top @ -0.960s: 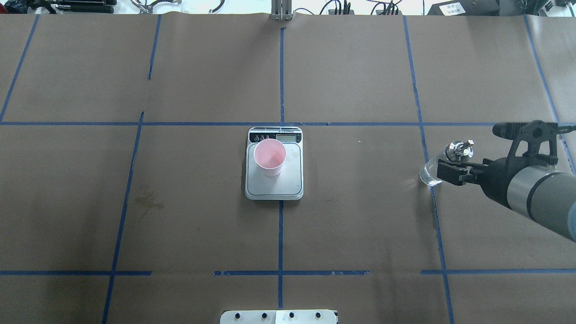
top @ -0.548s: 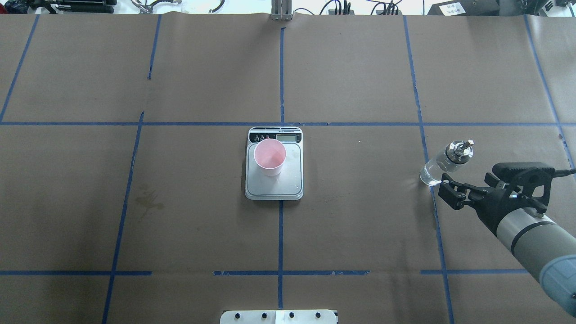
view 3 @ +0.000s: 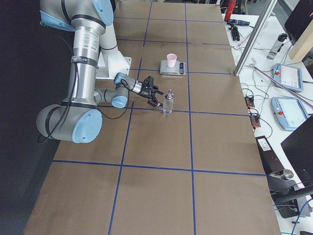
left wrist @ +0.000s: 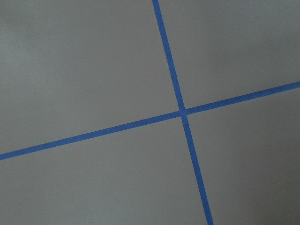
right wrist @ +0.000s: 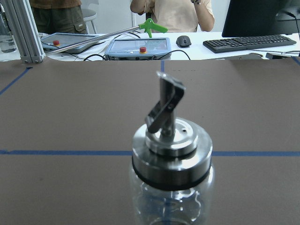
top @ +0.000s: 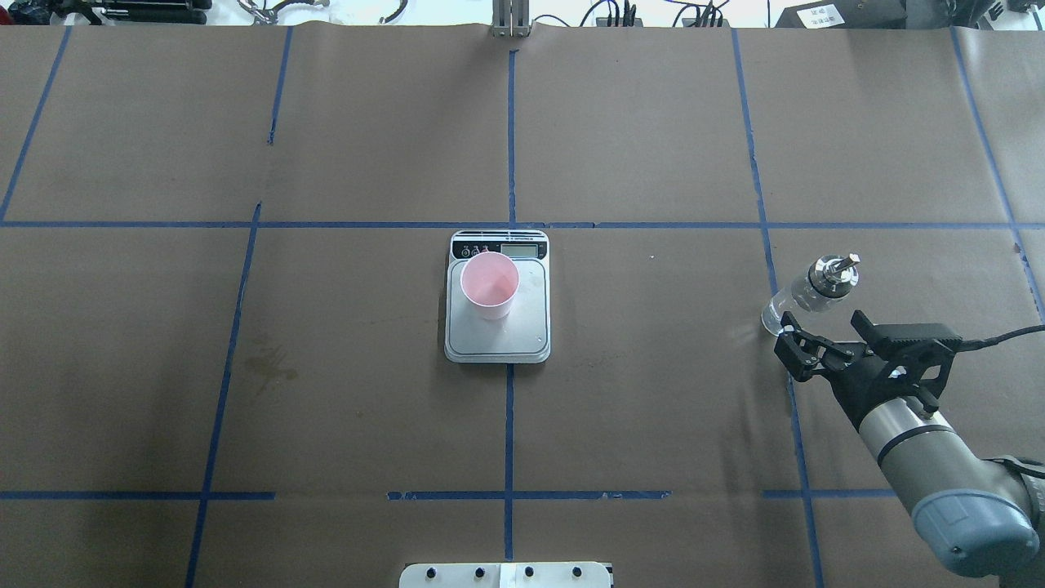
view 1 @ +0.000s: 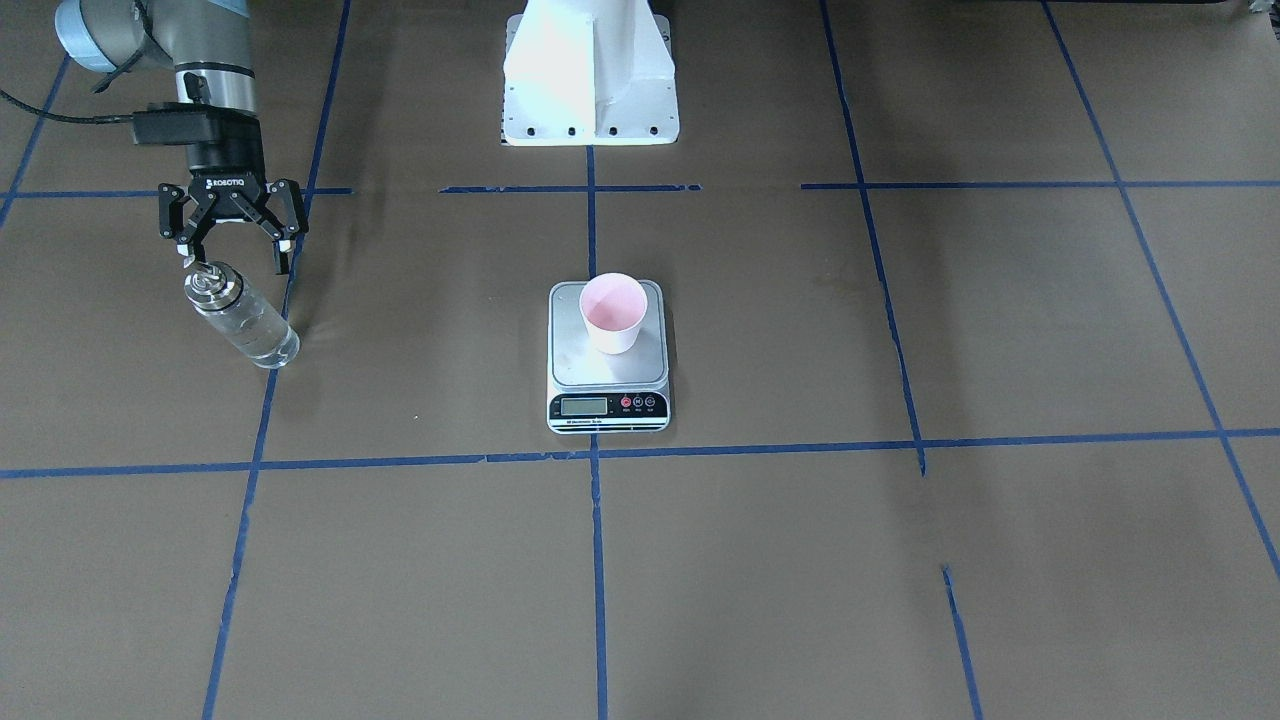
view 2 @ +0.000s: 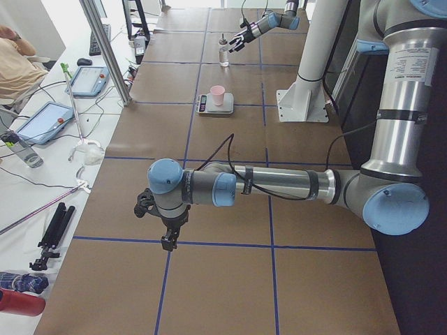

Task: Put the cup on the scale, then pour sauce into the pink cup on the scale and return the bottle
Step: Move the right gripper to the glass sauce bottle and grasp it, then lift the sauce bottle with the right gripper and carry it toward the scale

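The pink cup (top: 489, 284) stands upright near the middle of the scale (top: 522, 331), also in the front view, cup (view 1: 613, 312) on scale (view 1: 570, 368). The clear glass bottle (top: 804, 294) with metal spout stands upright on the table at the right, on its own. My right gripper (top: 804, 343) is open and empty, just on the robot's side of the bottle; the front view shows its jaws spread (view 1: 233, 258) behind the bottle (view 1: 240, 322). The right wrist view shows the bottle's top (right wrist: 171, 140) close up. My left gripper (view 2: 167, 234) shows only in the exterior left view; it is open.
The robot's white base plate (view 1: 590, 100) sits at the table's near edge, in line with the scale. Blue tape lines cross the brown table cover. The left arm (view 2: 265, 185) stretches low over the table's left end. Tablets and people are beyond the far edge (right wrist: 140, 44).
My right gripper was around the bottle's neck a second ago; it has since moved down beside the bottle, open. The bottle stays upright in place. Cup and scale have not moved.
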Controlling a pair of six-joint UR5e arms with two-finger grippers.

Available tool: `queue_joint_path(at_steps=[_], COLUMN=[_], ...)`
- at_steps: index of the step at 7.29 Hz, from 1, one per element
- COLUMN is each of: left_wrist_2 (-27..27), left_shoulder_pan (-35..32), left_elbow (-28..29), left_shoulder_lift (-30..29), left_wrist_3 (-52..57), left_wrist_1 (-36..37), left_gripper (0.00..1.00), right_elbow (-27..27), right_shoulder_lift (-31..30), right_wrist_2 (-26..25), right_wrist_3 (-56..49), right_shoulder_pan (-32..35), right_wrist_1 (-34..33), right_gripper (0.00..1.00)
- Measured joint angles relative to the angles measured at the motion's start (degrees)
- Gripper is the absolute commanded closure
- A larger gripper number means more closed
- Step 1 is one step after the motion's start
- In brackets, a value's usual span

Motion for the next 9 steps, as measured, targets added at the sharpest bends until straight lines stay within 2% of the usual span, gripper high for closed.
queue_joint_path(at_steps=[3,7,9], left_wrist_2=[0.0,0.0,0.0], left_shoulder_pan=[0.0,0.0,0.0], left_elbow=[0.0,0.0,0.0], left_shoulder_lift=[0.0,0.0,0.0], left_wrist_3=[0.0,0.0,0.0], left_wrist_1=[0.0,0.0,0.0], left_gripper=[0.00,0.00,0.00], right_elbow=[-3.4,-5.0,-5.9], right_shoulder_lift=[1.0,1.1,3.4], right_wrist_2=[-1.5,-4.7,-5.7], right_wrist_3=[-1.8,-3.2,-3.4], right_shoulder_pan=[-0.1,0.0,0.2], right_wrist_1=[1.4,3.3,3.5], right_gripper=[0.00,0.00,0.00])
